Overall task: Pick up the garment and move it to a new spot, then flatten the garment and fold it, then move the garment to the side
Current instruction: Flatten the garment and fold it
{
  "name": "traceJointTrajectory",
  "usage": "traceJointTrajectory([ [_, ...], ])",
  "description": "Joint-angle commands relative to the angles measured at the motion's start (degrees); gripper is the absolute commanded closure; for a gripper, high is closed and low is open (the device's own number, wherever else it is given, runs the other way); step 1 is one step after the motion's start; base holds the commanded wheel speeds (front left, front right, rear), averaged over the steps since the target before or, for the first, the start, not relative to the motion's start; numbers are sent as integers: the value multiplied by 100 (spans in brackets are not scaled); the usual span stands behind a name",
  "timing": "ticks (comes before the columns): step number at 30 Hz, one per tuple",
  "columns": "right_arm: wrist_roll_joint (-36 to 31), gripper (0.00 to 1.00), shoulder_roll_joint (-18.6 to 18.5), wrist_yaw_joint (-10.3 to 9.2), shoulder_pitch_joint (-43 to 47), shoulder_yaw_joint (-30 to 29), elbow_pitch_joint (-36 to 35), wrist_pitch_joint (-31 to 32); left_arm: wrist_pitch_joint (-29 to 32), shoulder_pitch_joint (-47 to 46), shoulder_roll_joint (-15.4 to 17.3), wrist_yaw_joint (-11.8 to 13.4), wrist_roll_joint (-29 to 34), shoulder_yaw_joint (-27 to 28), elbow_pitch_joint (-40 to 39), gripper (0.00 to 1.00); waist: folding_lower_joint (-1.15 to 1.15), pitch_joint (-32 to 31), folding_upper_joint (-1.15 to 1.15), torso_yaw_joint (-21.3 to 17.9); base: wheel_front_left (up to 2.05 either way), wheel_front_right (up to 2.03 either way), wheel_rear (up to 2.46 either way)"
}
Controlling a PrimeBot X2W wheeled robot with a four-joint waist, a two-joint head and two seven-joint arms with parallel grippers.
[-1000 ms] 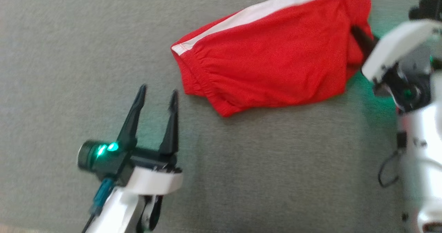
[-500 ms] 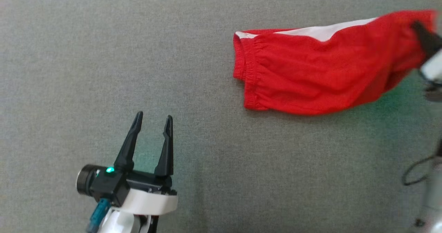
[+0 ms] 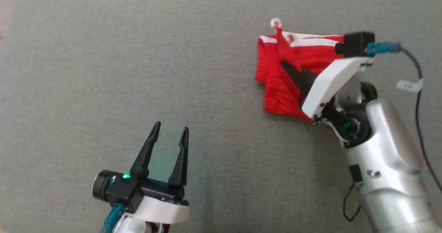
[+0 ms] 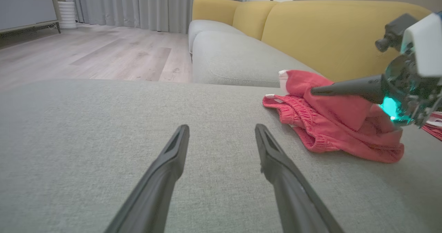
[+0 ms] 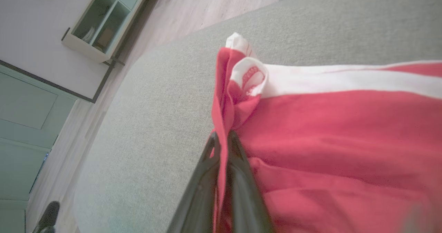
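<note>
The right gripper (image 3: pixel 284 65) (image 5: pixel 221 138) is clamped shut on a raised fold of the red garment (image 3: pixel 276 96) (image 5: pixel 328 133), with its two dark fingers pressed together and the cloth running up between them. The pinched fold stands above the rest of the garment and ends in a small curled white tip. Half a second ago this gripper held the garment's far right end and the cloth trailed out long and flat. Now the fingers lie across the garment's middle, pointing towards its elastic waistband (image 3: pixel 262 65), and the cloth is bunched into a short, doubled-over heap. The white stripe (image 3: pixel 312 39) (image 5: pixel 345 79) runs along the garment's far edge. The right forearm, barely seen before, now reaches in from the near right of the garment.

The garment lies on the grey upholstered seat (image 3: pixel 138 53) (image 4: pixel 86 122), apart from the pinched fold.

The left gripper (image 3: pixel 171 127) (image 4: pixel 222 129) is well apart from the garment, to its near left. Its fingers are spread wide with nothing between them, just as before. From its wrist view the garment (image 4: pixel 345 133) lies ahead to the right, and a yellow sofa back (image 4: pixel 328 29) rises behind it.
</note>
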Motion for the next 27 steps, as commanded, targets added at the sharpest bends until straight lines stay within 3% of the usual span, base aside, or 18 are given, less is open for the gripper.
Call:
traceJointTrajectory([
  [1,26,100,61,39,-192,161,12,-268,-30,-80,-31,3,58,195,-131,0,0,-20,0,173,0,0,0],
  [6,487,100,61,39,-451,612,789,-1031,-30,12,-82,-2,67,293,-98,0,0,-45,0,297,0,0,0],
  [7,618,82,61,39,-493,725,850,-1195,-30,38,-88,-6,75,309,-88,0,0,-56,0,285,0,0,0],
  [8,777,0,61,39,-518,808,910,-1358,-30,67,-93,-8,83,321,-74,0,0,-69,0,264,0,0,0],
  [11,1267,0,61,39,-545,1035,1021,-1754,-30,128,-105,-17,102,347,-43,0,0,-128,0,151,0,0,0],
  [16,1377,0,62,39,-339,1200,692,-2152,-30,193,-115,3,108,485,-43,0,0,-268,0,-105,0,0,0],
  [18,1030,0,25,39,-139,1081,391,-2279,-30,236,-116,4,120,566,-56,0,0,-339,0,-204,0,0,0],
  [27,-1500,0,-969,39,1102,-47,-651,-3088,-30,446,-120,-58,231,822,-171,0,0,-576,0,-351,0,0,0],
])
